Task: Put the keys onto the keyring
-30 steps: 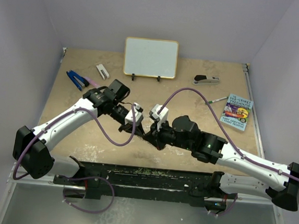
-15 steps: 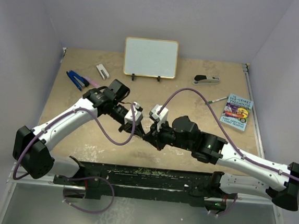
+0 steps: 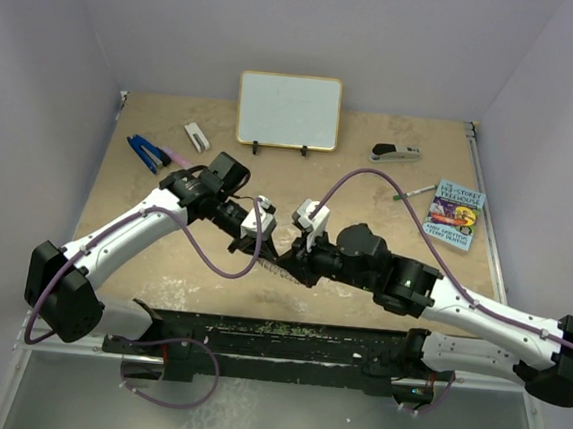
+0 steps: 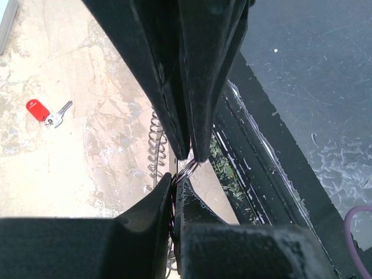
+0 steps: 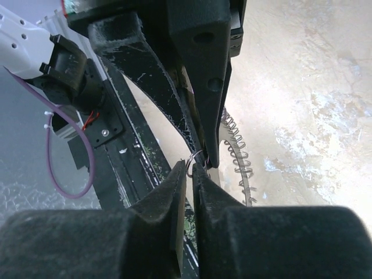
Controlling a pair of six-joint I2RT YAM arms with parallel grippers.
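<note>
key [image 4: 43,111]: red plastic head, lies loose on table [image 4: 87,70], well apart from both grippers; light, stiff, likely best pinched by the head | keyring [image 4: 187,168]: thin, probably springy and slippery wire, near table's front edge, pinched by left gripper [image 4: 175,181] only, its jaw pair pressed onto it | containers: none seen
</note>
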